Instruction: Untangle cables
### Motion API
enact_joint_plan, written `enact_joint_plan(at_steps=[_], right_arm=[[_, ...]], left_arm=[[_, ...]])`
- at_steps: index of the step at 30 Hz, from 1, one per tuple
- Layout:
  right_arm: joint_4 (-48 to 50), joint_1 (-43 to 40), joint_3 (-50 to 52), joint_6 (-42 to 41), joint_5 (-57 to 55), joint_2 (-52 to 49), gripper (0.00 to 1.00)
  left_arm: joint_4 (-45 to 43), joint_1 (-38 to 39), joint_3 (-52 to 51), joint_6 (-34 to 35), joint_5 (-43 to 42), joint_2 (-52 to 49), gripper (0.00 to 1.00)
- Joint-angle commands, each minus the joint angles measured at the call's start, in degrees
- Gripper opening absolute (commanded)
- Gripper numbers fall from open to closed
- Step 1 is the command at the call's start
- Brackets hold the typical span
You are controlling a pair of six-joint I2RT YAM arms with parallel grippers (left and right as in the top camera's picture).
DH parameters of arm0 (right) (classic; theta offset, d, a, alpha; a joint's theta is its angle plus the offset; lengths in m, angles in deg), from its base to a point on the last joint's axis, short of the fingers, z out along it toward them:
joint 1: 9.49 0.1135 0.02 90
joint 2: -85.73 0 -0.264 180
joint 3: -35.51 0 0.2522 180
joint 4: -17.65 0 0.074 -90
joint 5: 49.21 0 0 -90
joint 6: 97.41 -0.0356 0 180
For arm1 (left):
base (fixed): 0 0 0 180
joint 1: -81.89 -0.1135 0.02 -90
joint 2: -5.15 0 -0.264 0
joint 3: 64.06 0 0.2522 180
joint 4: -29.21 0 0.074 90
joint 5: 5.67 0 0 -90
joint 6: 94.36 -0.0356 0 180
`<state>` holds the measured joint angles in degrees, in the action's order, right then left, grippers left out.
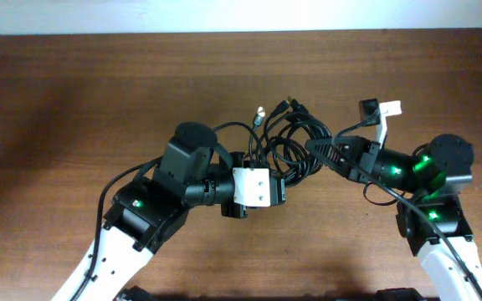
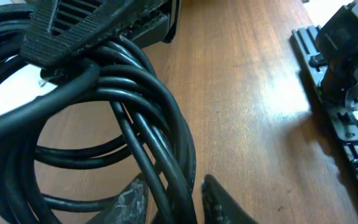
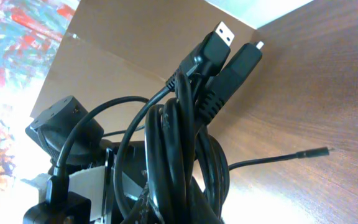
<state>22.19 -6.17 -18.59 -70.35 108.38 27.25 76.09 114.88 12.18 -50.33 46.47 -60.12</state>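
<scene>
The cables (image 1: 289,138) form a bundle of black loops at the table's middle, their small plugs (image 1: 291,103) poking out at the far side. My left gripper (image 1: 287,176) reaches into the bundle from the left. In the left wrist view several strands (image 2: 148,106) run between its jaws (image 2: 176,202), which are still part open. My right gripper (image 1: 315,148) comes from the right and is shut on the bundle. In the right wrist view the strands (image 3: 179,143) pass through its jaws (image 3: 173,208), a USB plug (image 3: 219,34) sticks up, and one thin end (image 3: 309,152) trails over the wood.
The brown wooden table (image 1: 74,100) ends at a pale wall along the far edge (image 1: 224,17). In the left wrist view a black rail with the right arm's base (image 2: 347,93) stands at the right.
</scene>
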Motion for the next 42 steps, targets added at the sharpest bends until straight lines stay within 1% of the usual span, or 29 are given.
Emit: enact_joint_plan(at_steps=[1, 3, 5, 7, 12, 14, 19, 20, 22, 23, 24, 26, 27, 28, 30, 33, 37, 42], right_arm=[[0.61, 0.02, -0.50, 1.18, 1.64, -0.20, 0.04], [0.61, 0.02, -0.50, 1.18, 1.64, -0.20, 0.04], [0.61, 0.02, -0.50, 1.20, 1.66, -0.20, 0.04], [0.61, -0.02, -0.50, 1.22, 1.64, -0.20, 0.04], [0.61, -0.02, -0.50, 1.20, 1.64, -0.20, 0.04], [0.61, -0.02, -0.50, 1.20, 1.64, -0.20, 0.04], [0.61, -0.02, -0.50, 1.18, 1.66, -0.20, 0.04], [0.61, -0.02, -0.50, 1.18, 1.66, -0.20, 0.04], [0.61, -0.02, -0.50, 1.18, 1.66, -0.20, 0.04], [0.61, -0.02, -0.50, 1.18, 1.66, -0.20, 0.04], [0.61, -0.02, -0.50, 1.18, 1.66, -0.20, 0.04], [0.61, -0.02, -0.50, 1.20, 1.66, -0.20, 0.04], [0.61, -0.02, -0.50, 1.18, 1.66, -0.20, 0.04], [0.61, -0.02, -0.50, 1.20, 1.64, -0.20, 0.04], [0.61, -0.02, -0.50, 1.20, 1.64, -0.20, 0.04], [0.61, -0.02, -0.50, 1.20, 1.66, -0.20, 0.04], [0.61, -0.02, -0.50, 1.20, 1.64, -0.20, 0.04], [0.61, -0.02, -0.50, 1.20, 1.66, -0.20, 0.04]], left_arm=[[-0.07, 0.02, 0.68, 0.70, -2.05, -0.28, 0.20], [-0.07, 0.02, 0.68, 1.22, -2.05, -0.20, 0.20], [-0.04, 0.02, 0.68, 2.89, -2.54, 0.15, 0.17], [0.11, -0.04, 0.68, 3.28, -2.47, 1.07, 0.17], [0.39, -0.04, 0.68, 3.26, -2.32, 5.33, 0.32], [1.03, -0.04, 0.68, 3.23, -1.73, 6.23, 0.33], [2.93, -0.04, 0.68, 3.26, -1.40, 5.03, 0.39], [2.99, -0.02, 0.68, 3.26, -1.40, 4.52, 0.43], [2.93, -0.02, 0.68, 3.23, -1.40, 3.89, 0.45], [2.95, -0.02, 0.68, 3.26, -1.38, 3.54, 0.50], [2.97, -0.02, 0.68, 3.23, -1.36, 3.15, 0.52], [2.97, -0.02, 0.68, 3.23, -1.36, 2.23, 0.52], [2.95, -0.02, 0.68, 3.23, -1.36, 1.64, 0.50], [2.95, -0.04, 0.68, 3.23, -1.36, 1.11, 0.46], [2.91, -0.02, 0.68, 3.23, -1.38, 0.26, 0.41], [2.91, -0.04, 0.68, 3.23, -1.40, -0.02, 0.32], [2.84, -0.02, 0.68, 3.23, -2.43, 0.79, 0.32], [2.67, -0.04, 0.68, 3.23, -3.28, 2.91, 0.38]])
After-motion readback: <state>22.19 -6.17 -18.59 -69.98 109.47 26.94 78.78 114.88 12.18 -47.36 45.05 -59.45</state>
